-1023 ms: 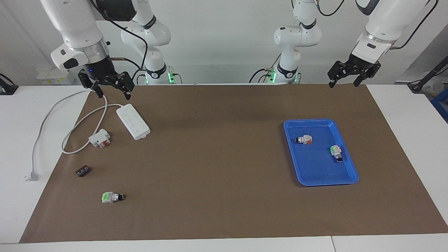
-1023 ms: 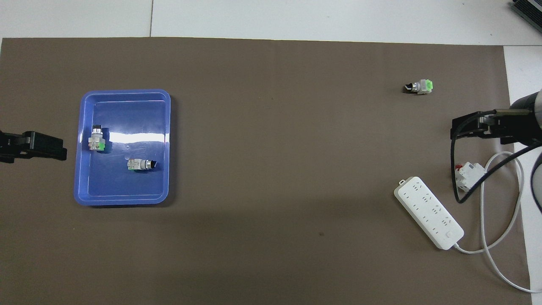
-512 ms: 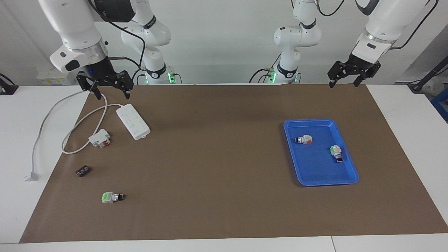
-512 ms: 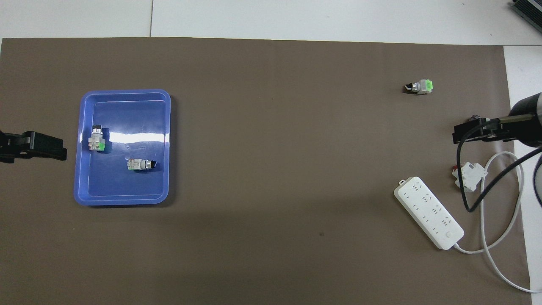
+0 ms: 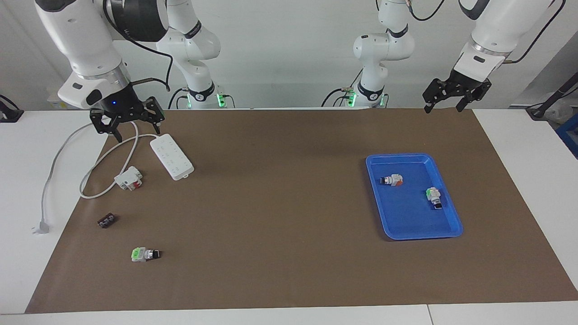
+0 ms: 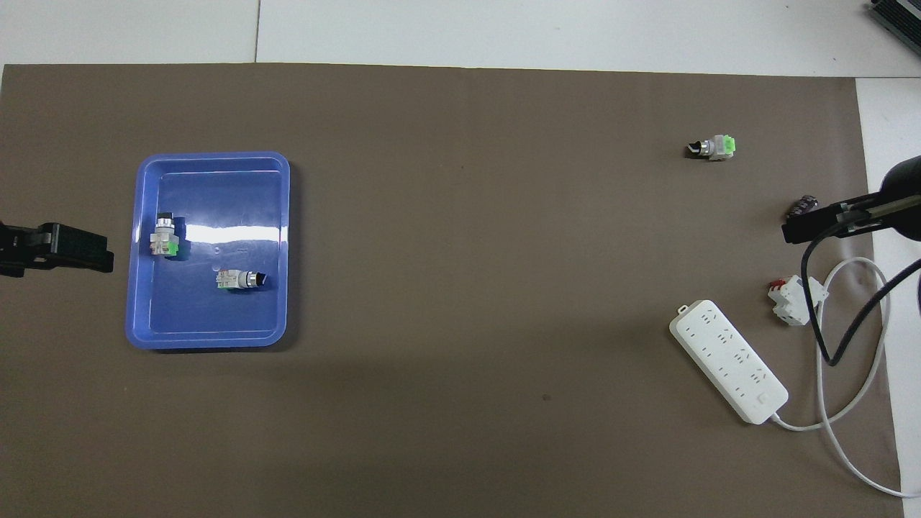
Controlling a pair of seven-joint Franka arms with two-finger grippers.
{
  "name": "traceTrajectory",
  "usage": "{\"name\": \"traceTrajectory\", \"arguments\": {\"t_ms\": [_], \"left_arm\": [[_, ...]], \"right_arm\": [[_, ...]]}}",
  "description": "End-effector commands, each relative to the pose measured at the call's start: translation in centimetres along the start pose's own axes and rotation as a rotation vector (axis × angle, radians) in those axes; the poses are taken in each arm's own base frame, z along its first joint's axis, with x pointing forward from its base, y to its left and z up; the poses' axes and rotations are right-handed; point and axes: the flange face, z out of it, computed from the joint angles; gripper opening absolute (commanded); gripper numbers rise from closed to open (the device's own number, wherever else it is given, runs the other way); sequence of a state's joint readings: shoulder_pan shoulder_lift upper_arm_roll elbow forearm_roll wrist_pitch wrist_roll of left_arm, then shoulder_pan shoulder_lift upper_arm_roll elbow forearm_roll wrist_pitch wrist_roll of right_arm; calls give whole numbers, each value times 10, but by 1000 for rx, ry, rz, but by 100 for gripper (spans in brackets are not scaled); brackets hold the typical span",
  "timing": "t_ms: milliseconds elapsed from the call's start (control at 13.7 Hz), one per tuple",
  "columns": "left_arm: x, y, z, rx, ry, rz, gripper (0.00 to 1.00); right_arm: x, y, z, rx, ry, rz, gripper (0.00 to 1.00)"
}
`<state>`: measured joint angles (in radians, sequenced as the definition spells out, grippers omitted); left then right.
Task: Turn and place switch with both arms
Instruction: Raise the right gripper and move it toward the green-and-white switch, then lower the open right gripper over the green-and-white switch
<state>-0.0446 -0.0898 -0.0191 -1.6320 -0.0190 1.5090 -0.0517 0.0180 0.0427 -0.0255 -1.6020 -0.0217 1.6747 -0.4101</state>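
Hanging open-jawed, the right gripper (image 5: pixel 125 129) is being cropped overhead at 3 o'clock; the left gripper (image 5: pixel 444 104) is waiting, fingers apart.

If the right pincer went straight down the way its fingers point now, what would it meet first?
Probably the white power cord looping on the brown mat, close to the power strip. The open right pincer hangs above that spot, fingers pointing down. Depth is unclear, so it could land on bare mat beside the cord.

Blue tray (image 5: pixel 408 159), brown mat (image 5: pixel 280 189), white strip (image 5: pixel 171 156) (grey sockets).
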Motion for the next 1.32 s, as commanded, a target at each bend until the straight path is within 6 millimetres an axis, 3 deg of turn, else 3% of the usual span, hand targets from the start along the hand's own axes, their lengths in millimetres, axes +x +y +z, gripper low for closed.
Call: {"name": "traceTrajectory", "arguments": {"t_ms": [0,292,438,658,877,950,1242], "left_arm": [[-7,-1,1,-6,1,-13,100],[-7,-1,1,-6,1,-13,100],[-7,-1,1,-6,1,-13,100],[-7,-1,1,-6,1,-13,100],[-7,-1,1,-6,1,-13,100],[-7,-1,1,-6,1,-13,100],[-7,-1,1,-6,1,-13,100]], "right_arm": [[13,24,23,44,49,-160,100],[34,37,74,55,24,-375,100],[45,56,99,56,32,-496,100],[55,68,143,75,16,-620,100],[69,94,178,63,52,-787,100],[75,92,183,55,74,-837,100],[97,138,236,125,177,-980,100]]}}
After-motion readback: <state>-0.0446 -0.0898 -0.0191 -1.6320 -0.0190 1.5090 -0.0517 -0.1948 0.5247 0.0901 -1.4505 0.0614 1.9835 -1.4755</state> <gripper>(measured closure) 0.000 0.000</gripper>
